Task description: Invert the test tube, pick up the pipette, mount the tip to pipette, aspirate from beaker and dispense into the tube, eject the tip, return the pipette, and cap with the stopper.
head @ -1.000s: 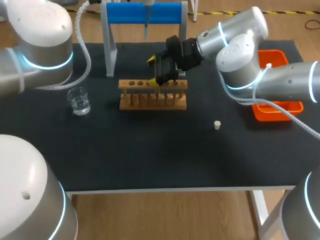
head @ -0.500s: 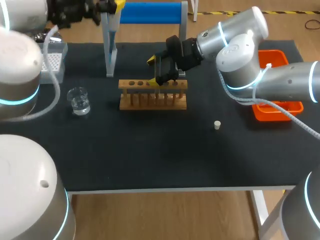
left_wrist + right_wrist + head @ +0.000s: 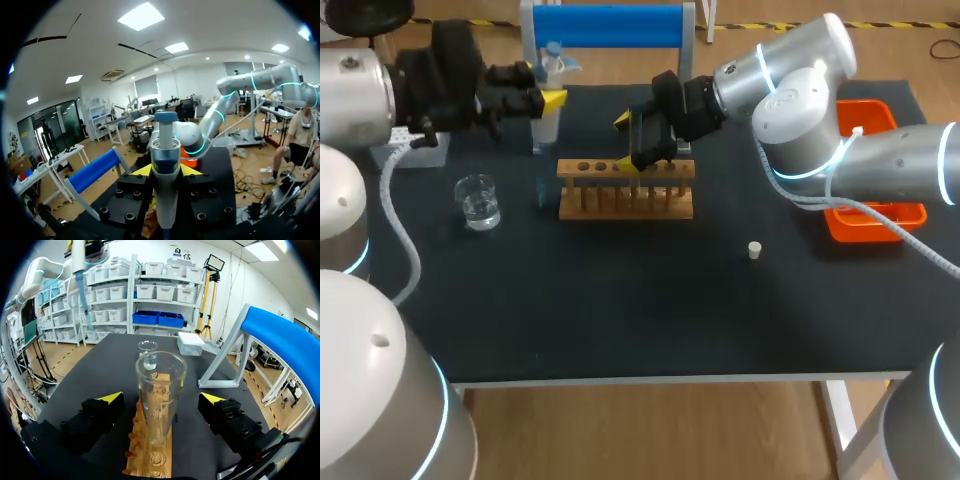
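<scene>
The left gripper [image 3: 166,171] is clenched on the pipette [image 3: 165,150], a yellow tip pressing each side of its barrel. It holds the pipette upright above the table, in front of the blue stand [image 3: 610,25]. The pipette's thin bluish lower end, which looks like a mounted tip, hangs between the beaker [image 3: 478,200] and the rack [image 3: 626,188]. The right gripper [image 3: 161,399] is released around the tube [image 3: 160,390], which stands mouth up in the rack, with a gap showing at each finger. The stopper [image 3: 754,250] lies apart, toward the orange tray [image 3: 880,225]. I judge that aspiration is the step in hand. Next the left arm must bring the tip over the beaker and lower it straight into the water without striking the glass rim.
</scene>
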`<action>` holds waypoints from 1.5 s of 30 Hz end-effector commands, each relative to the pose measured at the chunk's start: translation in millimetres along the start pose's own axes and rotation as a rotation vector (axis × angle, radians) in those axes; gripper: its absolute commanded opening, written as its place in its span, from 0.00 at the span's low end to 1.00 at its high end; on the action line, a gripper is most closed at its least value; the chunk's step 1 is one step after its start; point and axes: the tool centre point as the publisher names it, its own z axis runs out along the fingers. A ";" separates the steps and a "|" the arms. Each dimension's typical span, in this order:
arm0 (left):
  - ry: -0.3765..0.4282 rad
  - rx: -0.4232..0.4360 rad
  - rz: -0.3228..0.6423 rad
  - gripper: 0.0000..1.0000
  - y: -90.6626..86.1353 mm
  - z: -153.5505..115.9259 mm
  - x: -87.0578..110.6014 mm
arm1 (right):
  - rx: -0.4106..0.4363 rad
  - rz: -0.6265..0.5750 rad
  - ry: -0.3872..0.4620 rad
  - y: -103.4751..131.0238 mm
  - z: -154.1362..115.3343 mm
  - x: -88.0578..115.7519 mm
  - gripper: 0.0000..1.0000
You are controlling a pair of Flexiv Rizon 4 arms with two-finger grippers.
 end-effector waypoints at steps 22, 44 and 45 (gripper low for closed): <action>0.155 0.123 -0.016 0.00 10.7 61.4 37.9 | 0.001 0.000 0.005 0.0 -0.6 -1.2 1.00; 0.196 0.098 -0.019 0.00 8.0 76.0 44.6 | 0.001 0.000 0.005 0.0 -0.6 -1.2 1.00; 0.196 0.098 -0.019 0.00 8.0 76.0 44.6 | 0.001 0.000 0.005 0.0 -0.6 -1.2 1.00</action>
